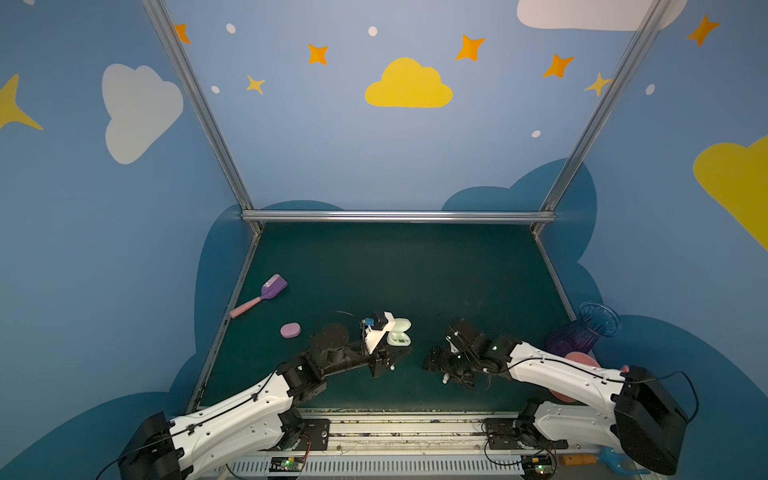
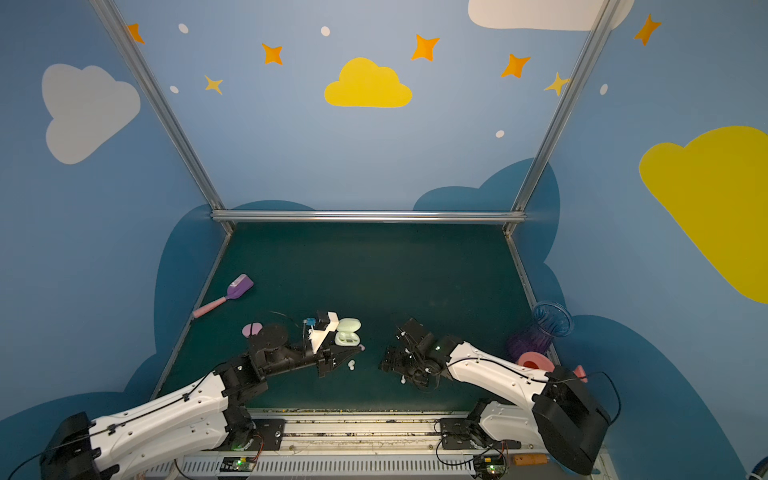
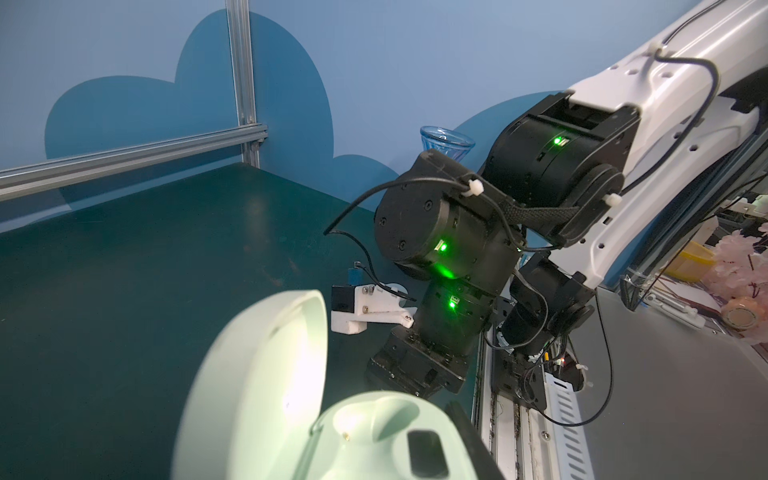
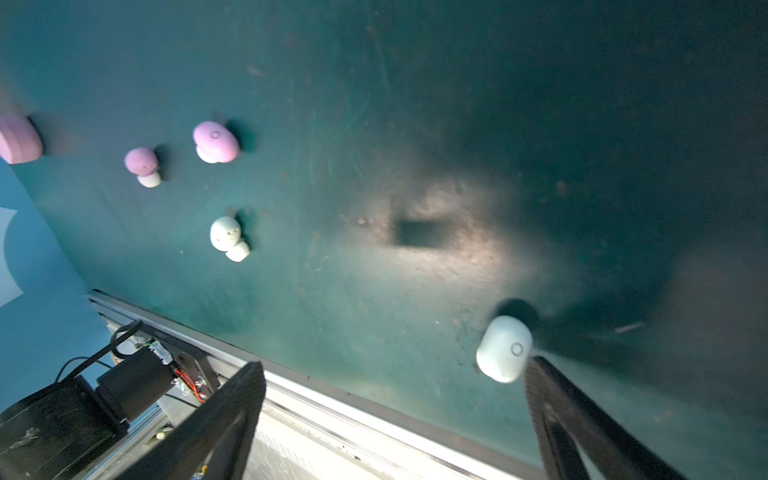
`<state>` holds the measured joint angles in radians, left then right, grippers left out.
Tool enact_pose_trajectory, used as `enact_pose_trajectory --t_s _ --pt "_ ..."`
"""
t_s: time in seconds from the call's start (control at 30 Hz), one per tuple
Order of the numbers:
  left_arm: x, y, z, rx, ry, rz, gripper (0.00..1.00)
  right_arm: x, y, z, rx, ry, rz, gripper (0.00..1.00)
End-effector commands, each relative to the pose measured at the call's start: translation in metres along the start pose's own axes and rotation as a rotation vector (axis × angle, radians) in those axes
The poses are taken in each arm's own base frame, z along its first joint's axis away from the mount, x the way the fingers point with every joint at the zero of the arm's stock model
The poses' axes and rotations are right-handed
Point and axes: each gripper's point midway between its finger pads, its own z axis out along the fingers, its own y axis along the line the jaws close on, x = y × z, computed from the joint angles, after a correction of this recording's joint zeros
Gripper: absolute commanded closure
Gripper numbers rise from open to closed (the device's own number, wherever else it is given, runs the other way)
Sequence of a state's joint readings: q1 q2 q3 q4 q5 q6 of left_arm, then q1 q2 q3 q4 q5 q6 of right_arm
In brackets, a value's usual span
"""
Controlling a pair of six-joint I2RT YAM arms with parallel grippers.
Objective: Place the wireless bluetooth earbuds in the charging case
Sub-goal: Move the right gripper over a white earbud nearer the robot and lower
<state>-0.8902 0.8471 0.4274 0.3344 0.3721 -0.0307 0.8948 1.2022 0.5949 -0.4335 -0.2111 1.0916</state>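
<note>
We find the right gripper (image 4: 395, 365) spread wide and empty, one finger beside a mint earbud (image 4: 504, 348). The left gripper (image 1: 397, 354) appears closed on the open charging case (image 1: 400, 338). We judge the earbud light, hard and slippery (grip it across its body).

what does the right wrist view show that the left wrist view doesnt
Only the right wrist view: four loose buds on the table, two pink earbuds and two mint earbuds, part of a pink case, and the open right gripper. Only the left wrist view: the open mint case, the right arm and a blue vase. Both: the green table and its front rail.
</note>
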Motion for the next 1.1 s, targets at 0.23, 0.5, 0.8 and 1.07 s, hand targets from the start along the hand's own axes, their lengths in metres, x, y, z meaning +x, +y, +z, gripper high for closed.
enact_pose_trajectory --t_s 0.23,0.5,0.8,1.07 --pt "-0.009 -0.001 -0.003 -0.003 -0.042 -0.001 0.88 0.000 -0.005 -0.006 0.053 -0.006 0.009 0.05" --pt "-0.012 -0.006 -0.004 0.019 -0.052 -0.010 0.88 -0.008 -0.016 -0.016 0.195 -0.029 -0.015 0.25" --pt "-0.015 -0.006 -0.007 0.009 -0.068 -0.008 0.88 -0.009 -0.025 -0.006 0.317 0.020 -0.037 0.56" --pt "-0.016 -0.005 -0.009 0.005 -0.077 -0.005 0.88 -0.007 -0.024 0.006 0.335 0.054 -0.034 0.60"
